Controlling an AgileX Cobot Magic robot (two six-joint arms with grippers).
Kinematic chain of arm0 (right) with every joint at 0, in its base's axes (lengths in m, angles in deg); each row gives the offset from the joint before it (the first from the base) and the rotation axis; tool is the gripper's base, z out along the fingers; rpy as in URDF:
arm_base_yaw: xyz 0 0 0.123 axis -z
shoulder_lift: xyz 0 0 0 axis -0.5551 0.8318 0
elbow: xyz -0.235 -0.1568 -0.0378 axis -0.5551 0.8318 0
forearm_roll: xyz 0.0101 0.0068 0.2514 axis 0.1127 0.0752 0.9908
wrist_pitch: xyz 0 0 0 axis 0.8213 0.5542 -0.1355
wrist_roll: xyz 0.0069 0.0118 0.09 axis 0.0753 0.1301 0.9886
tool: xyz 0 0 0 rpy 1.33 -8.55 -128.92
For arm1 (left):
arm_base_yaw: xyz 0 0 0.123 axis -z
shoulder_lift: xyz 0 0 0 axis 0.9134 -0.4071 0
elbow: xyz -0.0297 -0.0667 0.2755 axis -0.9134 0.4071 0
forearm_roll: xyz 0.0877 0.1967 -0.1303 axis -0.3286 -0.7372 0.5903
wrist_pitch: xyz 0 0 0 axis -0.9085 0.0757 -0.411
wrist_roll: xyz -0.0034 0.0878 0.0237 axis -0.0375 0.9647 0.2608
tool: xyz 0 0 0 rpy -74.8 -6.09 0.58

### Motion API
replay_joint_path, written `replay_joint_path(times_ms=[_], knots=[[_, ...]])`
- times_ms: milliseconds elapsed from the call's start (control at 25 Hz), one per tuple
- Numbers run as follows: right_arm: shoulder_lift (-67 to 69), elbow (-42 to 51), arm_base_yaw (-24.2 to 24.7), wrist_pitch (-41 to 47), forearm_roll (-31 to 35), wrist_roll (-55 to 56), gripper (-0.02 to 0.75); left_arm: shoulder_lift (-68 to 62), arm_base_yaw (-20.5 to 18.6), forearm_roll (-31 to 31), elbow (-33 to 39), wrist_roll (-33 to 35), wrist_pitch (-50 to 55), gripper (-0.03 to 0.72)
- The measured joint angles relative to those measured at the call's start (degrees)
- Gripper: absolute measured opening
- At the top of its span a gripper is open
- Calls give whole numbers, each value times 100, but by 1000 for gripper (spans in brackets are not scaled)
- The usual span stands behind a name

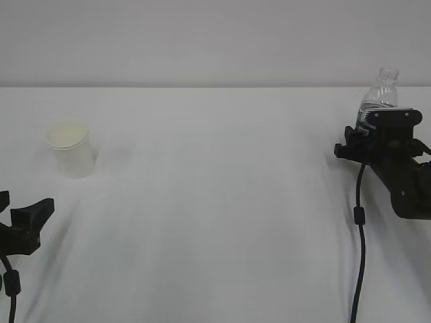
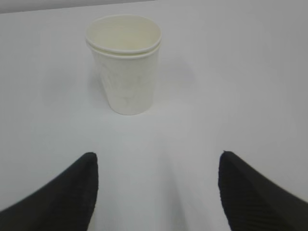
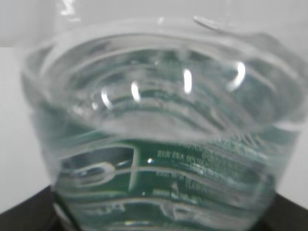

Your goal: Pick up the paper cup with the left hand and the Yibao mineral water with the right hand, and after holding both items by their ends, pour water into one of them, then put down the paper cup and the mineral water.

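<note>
The white paper cup stands upright on the table at the left, its cream inside showing. In the left wrist view the paper cup is straight ahead of my left gripper, well clear of both dark fingers. That left gripper is open and empty, low at the table's front left. At the far right, the Yibao mineral water is clear, capless and upright. My right gripper is shut on its lower part. Up close, the ribbed bottle with its green label fills the view over the right gripper.
A white cloth-covered table spreads between the two arms, with a pale wall behind. A black cable hangs from the right arm down to the front edge. The bottle's base is hidden behind the gripper.
</note>
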Motion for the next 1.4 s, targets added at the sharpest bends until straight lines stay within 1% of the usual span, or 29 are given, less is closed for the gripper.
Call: replay_joint_path(times_ms=[240,480,1120,1400], knots=[[-200,0,0,334,-256,0,468,0,0,0,0,0,0,554],[-468,20,0,475,-431,0,466,0,0,0,0,0,0,554],[-1208,68,0,1001,-682,14,465,0,0,0,0,0,0,552],[-1625,486,0,1027,-768,102,465,0,0,0,0,0,0,552]])
